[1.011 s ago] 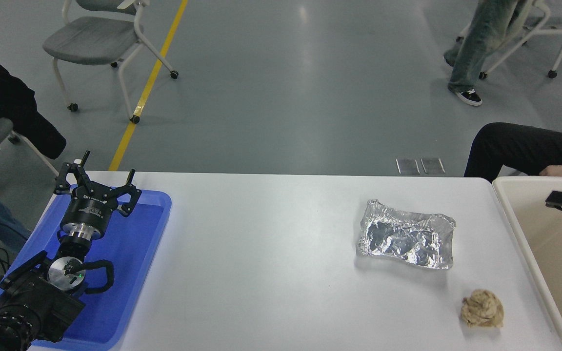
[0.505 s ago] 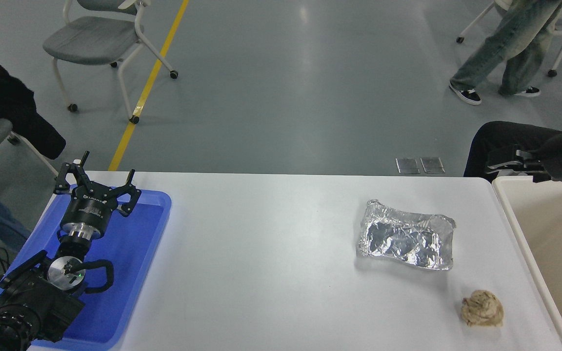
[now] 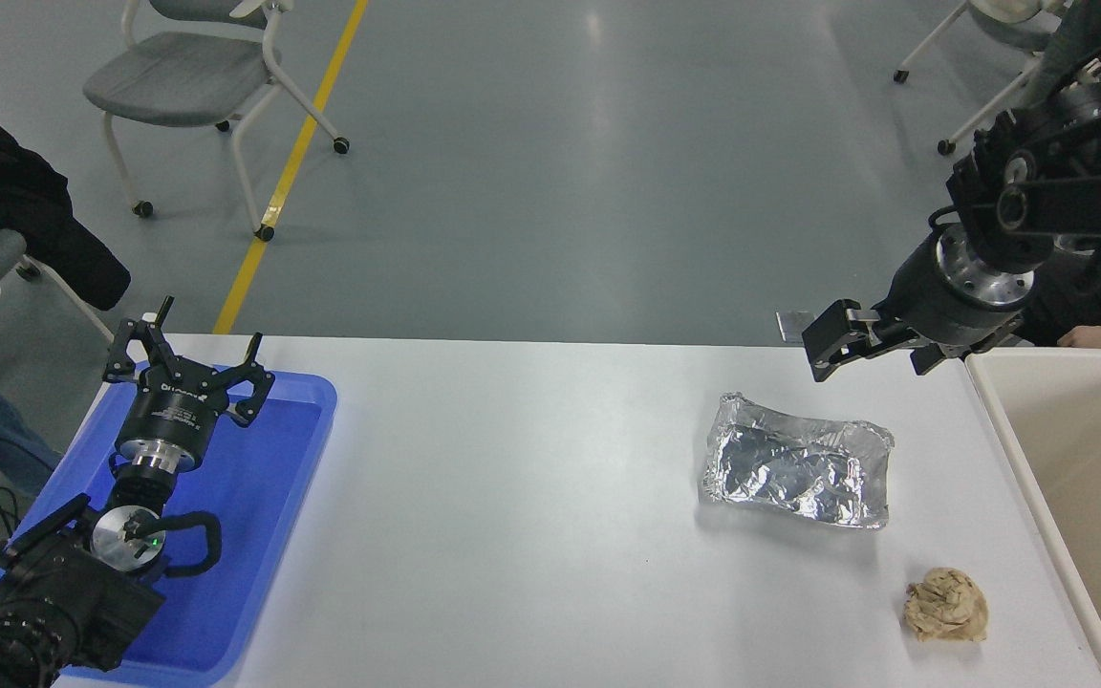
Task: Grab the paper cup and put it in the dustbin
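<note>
Dustbin [image 3: 995, 411] smooth cream plastic with rounded rim, crinkled silver foil [image 3: 796, 473] beside, right tool [image 3: 823, 349] state unclear, left tool [image 3: 189, 355] spread.

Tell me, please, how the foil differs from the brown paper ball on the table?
The foil is silver and shiny; the paper ball is dull brown. The foil is larger and spread out like a shallow tray; the ball is small and tightly bunched. Both are crumpled and lie left of the bin.

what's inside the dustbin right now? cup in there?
The visible part of the dustbin shows only bare beige wall and floor; no paper cup in sight. Most of the bin runs off the right edge, so the rest can't be checked.
</note>
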